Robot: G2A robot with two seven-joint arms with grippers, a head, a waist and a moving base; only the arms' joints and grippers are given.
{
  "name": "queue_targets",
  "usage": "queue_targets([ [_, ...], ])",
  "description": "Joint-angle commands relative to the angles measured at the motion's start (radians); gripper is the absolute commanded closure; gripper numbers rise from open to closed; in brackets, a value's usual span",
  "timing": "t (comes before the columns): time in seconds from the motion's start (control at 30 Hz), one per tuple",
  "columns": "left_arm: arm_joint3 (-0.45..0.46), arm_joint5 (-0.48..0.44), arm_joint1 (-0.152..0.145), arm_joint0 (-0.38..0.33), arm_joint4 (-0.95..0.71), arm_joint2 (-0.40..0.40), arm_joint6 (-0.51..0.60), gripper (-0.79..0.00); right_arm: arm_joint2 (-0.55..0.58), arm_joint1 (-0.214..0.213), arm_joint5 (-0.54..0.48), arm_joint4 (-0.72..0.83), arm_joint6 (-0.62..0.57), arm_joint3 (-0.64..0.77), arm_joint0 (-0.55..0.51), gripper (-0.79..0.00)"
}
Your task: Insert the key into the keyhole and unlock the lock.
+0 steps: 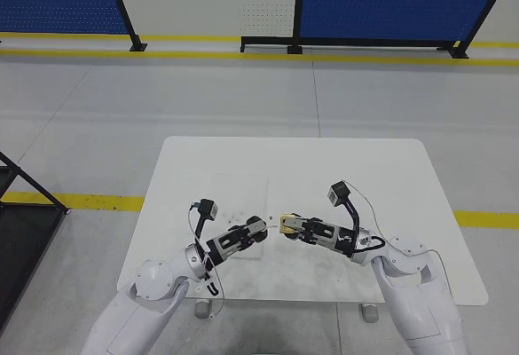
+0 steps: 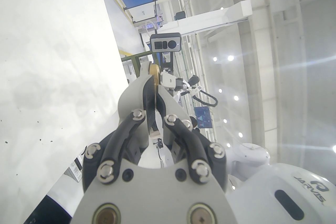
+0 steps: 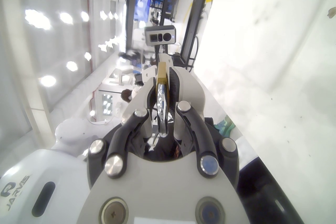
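One lock (image 3: pixel 161 71), one key (image 2: pixel 155 133), held facing — black rack (image 1: pixel 11 240) well apart.

the table (image 1: pixel 365 177) is white with small dark specks, on a pale grey floor (image 1: pixel 82 115) crossed by yellow stripes (image 1: pixel 197 55), with blue panels (image 1: pixel 383 18) in black frames beyond. the lock (image 3: pixel 161 72) has a brass-gold body and a mirror-bright silver shackle (image 3: pixel 161 104); the sliver in the left gripper (image 2: pixel 154 80), seemingly the key (image 2: pixel 155 74), looks pale silver. that gripper and the right gripper (image 3: pixel 164 70) both have white fingers (image 3: pixel 190 88), black ribbed pads (image 3: pixel 174 79) and black links (image 3: pixel 123 130).
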State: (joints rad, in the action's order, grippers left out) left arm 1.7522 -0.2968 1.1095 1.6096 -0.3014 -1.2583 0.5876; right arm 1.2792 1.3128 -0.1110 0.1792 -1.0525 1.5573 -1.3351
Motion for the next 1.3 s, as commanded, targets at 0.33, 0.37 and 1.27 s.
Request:
queue_targets([
  [0.33,-0.015,0.009,0.005,-0.019,0.0,0.019,-0.016,0.0,0.0,0.0,0.0,0.0,0.0,0.0,0.0,0.0],
  [0.37,-0.015,0.01,0.006,-0.02,0.0,0.02,-0.017,0.0,0.0,0.0,0.0,0.0,0.0,0.0,0.0,0.0],
  [1.27,-0.028,0.02,0.011,-0.037,0.002,0.032,-0.021,0.0,0.0,0.0,0.0,0.0,0.0,0.0,0.0,0.0],
])
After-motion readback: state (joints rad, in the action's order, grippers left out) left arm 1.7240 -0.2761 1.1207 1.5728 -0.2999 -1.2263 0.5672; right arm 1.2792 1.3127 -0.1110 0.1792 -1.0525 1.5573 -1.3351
